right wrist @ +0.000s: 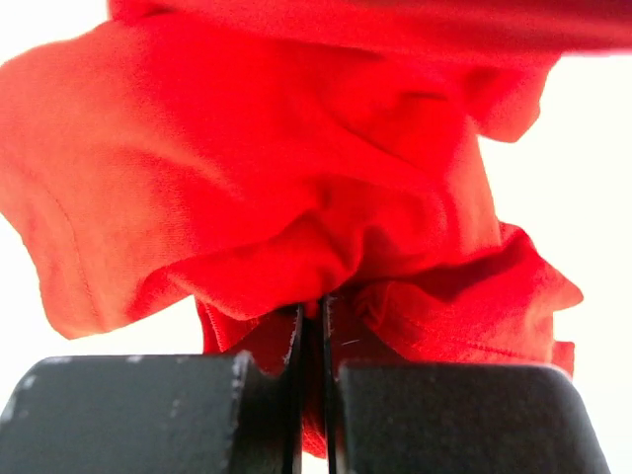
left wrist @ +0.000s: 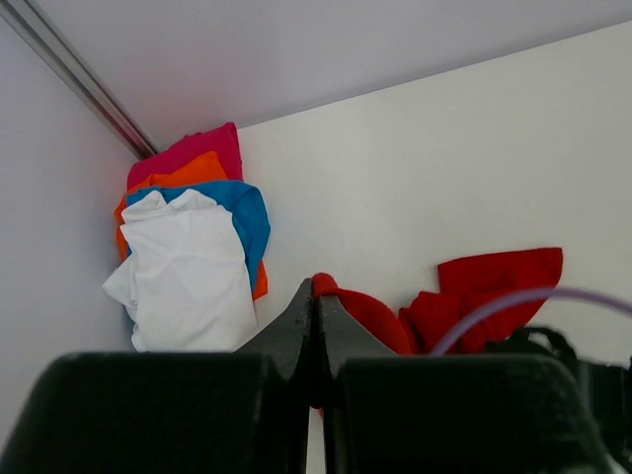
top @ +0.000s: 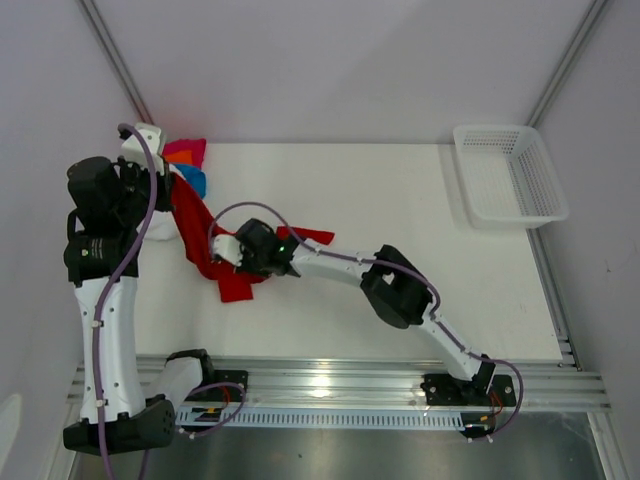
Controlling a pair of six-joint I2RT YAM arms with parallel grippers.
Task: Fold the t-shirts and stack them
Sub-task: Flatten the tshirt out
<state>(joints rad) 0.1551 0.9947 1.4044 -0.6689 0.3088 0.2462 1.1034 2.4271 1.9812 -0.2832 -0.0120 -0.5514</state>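
My left end effector (left wrist: 314,292) is closed tight, fingers pressed together with a fold of the red shirt (top: 196,238) pinched at their tips. It is raised near the back-left corner of the bench (top: 400,200), and the shirt drapes from it down and rightward onto the bench. My right end effector (right wrist: 314,312) is clamped shut on the same shirt, gripping a bunched fold lower down, at the left-middle of the bench. In its wrist view the cloth billows above the fingers. One red flap lies flat on the bench just beside the right wrist. In the corner sits a heap: white shirt (left wrist: 188,267) on top, with the blue shirt (left wrist: 249,209), orange shirt (left wrist: 188,170) and pink shirt (left wrist: 193,148) beneath. A basket (top: 508,175) sits at the far-right edge, well apart.
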